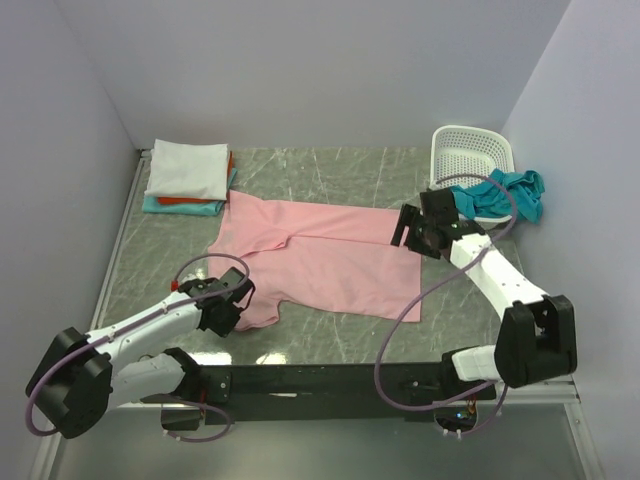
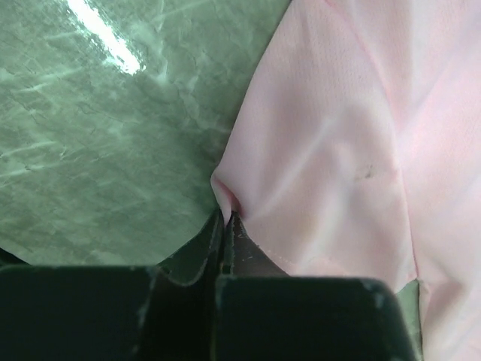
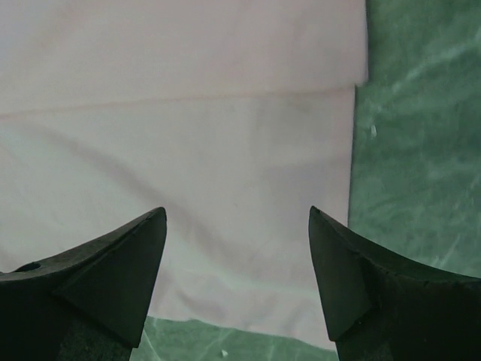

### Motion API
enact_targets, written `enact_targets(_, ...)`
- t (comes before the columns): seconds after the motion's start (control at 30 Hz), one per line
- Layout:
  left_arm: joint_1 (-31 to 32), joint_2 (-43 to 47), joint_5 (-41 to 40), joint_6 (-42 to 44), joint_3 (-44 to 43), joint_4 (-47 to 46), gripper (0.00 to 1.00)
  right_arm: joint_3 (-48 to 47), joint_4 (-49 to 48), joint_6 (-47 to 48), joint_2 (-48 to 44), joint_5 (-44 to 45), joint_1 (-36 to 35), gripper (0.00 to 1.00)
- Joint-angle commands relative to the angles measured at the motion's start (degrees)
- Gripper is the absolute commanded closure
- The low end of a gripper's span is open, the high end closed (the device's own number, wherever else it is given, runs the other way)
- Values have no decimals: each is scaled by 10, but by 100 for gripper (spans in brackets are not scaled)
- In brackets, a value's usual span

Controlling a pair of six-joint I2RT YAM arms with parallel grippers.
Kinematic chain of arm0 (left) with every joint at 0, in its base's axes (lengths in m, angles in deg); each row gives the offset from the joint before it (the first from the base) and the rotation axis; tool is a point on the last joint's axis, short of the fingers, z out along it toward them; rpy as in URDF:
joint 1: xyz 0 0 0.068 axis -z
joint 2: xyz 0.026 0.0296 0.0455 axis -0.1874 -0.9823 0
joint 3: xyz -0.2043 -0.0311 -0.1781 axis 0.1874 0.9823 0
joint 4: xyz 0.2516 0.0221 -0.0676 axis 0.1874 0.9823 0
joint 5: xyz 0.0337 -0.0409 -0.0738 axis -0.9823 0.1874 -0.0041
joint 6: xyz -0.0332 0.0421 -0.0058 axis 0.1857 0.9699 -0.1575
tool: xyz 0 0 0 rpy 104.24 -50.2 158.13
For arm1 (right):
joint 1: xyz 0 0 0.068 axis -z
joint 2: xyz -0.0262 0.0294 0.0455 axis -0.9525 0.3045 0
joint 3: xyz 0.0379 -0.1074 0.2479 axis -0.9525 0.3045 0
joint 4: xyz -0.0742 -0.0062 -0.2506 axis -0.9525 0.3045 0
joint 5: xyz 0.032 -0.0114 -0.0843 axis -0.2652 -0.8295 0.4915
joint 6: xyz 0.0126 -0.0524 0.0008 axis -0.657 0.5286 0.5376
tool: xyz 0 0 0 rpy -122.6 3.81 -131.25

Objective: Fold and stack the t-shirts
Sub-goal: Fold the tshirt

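Pink tee [image 1: 330,260] pinched by L end effector [image 2: 228,219], reaching low.

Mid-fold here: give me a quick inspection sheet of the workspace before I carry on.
Surface: green marbled table top, bare around the shirt.
Job's things: light pink cotton t-shirt spread flat mid-table; folded stack at the far left, white t-shirt on top, orange-red t-shirt and teal layer beneath; crumpled teal garment draped at the basket's front.
Clutter: white plastic lattice basket in the far right corner.
Grippers: left hand shut on the pink shirt's near-left edge; right hand open over the shirt's right edge.
Cables: purple cable looping along each arm.
Surroundings: plain pale walls; nothing else seen.
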Motion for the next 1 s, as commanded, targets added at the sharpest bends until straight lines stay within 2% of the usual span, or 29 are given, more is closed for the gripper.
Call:
enact_targets(0.0,-2,19,21,27,9,-5,99,45,41,-23,-76,6,-5,18)
enact_targets(0.1,-3,42,12,45,1,-2,99,131,79,-45,-146,8,-29,18)
enact_targets(0.23,-2,61,-6,70,-7,2,99,194,141,-103,-220,-26,-48,18)
enact_targets(0.37,-2,58,-1,86,-10,-6,99,229,161,-151,-273,-35,-52,18)
enact_targets(0.5,-2,61,-1,95,-14,-11,99,277,140,-198,-280,-31,-52,18)
enact_targets(0.67,-2,73,-3,99,-23,-6,99,300,100,-206,-245,-42,-52,20)
enact_targets(0.73,-2,80,-4,98,-24,-4,99,305,86,-206,-234,-40,-51,25)
enact_targets(0.77,-2,84,-2,97,-23,-6,99,309,72,-204,-228,-32,-51,36)
enact_targets(0.87,-2,85,0,99,-22,-12,99,308,58,-199,-210,-7,-51,53)
enact_targets(0.97,-2,79,1,99,-28,-11,99,299,53,-191,-190,15,-51,66)
